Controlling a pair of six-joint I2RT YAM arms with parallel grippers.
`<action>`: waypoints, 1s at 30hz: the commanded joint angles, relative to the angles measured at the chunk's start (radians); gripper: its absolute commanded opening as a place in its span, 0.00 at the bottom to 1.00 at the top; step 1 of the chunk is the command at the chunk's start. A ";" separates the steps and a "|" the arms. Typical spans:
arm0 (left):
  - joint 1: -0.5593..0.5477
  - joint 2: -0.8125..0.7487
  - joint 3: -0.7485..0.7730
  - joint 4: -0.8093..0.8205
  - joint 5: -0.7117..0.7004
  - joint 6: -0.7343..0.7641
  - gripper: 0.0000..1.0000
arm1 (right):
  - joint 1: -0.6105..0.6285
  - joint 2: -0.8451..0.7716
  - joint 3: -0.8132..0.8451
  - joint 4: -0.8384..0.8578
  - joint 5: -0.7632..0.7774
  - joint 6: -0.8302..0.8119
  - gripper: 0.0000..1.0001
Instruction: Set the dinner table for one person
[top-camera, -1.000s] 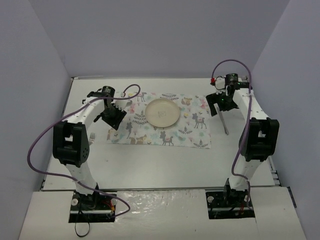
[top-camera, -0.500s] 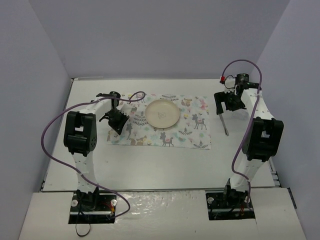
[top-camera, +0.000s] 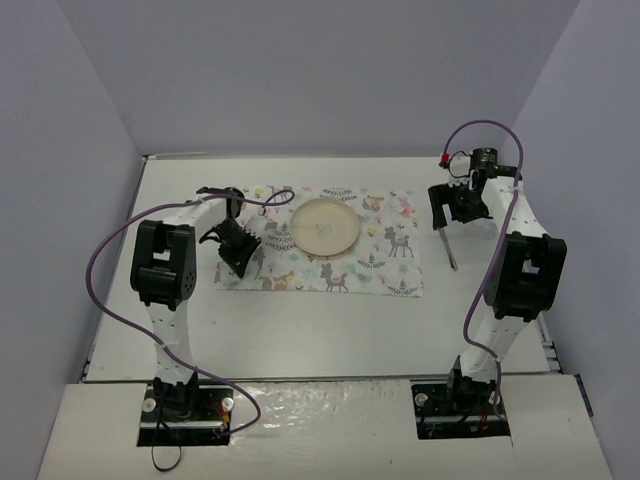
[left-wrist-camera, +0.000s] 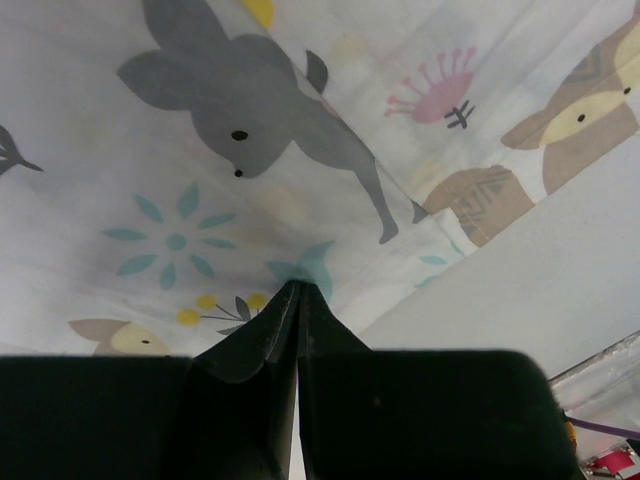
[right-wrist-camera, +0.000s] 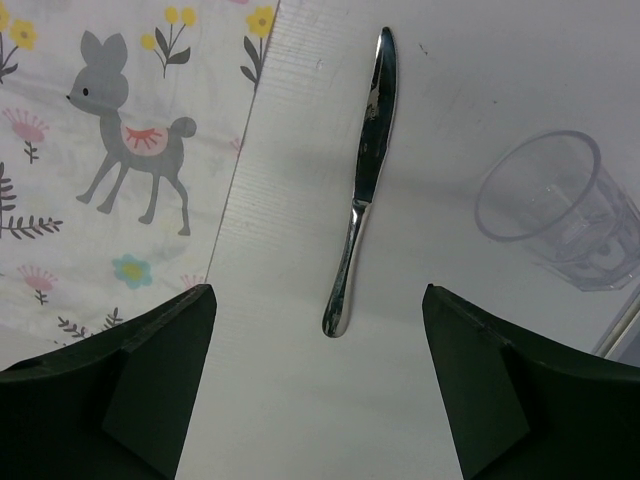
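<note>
The white table (top-camera: 320, 330) filled most of the overhead view and lay under both arms. A placemat (top-camera: 340, 275) printed with animals was spread across its middle, with a cream plate (top-camera: 324, 226) on the cloth.

The left pincer (top-camera: 238, 250) was low over the left part of the placemat (left-wrist-camera: 150, 150). Its fingers were pressed tightly together, tips down on the printed cloth near the mat's edge, with bare table (left-wrist-camera: 540, 270) just beyond. Possibly a little cloth was caught between the tips, but the wrist view was too close to tell.

The right pincer (top-camera: 452, 212) hung above bare table (right-wrist-camera: 450, 90) just right of the placemat (right-wrist-camera: 100, 250), with its fingers spread wide and nothing between them. A knife (right-wrist-camera: 365, 170) lay flat on the table below the gap, parallel to the mat's edge. A clear glass (right-wrist-camera: 550, 210) lay on its side to the right of the knife.
</note>
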 joint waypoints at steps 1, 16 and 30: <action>-0.015 -0.056 -0.079 -0.030 0.040 0.025 0.00 | -0.002 -0.001 0.041 0.012 0.038 -0.017 0.82; -0.025 -0.149 0.017 -0.022 -0.024 0.026 0.18 | -0.046 0.165 0.314 0.049 0.492 0.031 0.84; -0.023 -0.169 0.285 -0.076 -0.062 0.024 0.40 | 0.050 0.292 0.361 0.118 0.742 0.093 0.81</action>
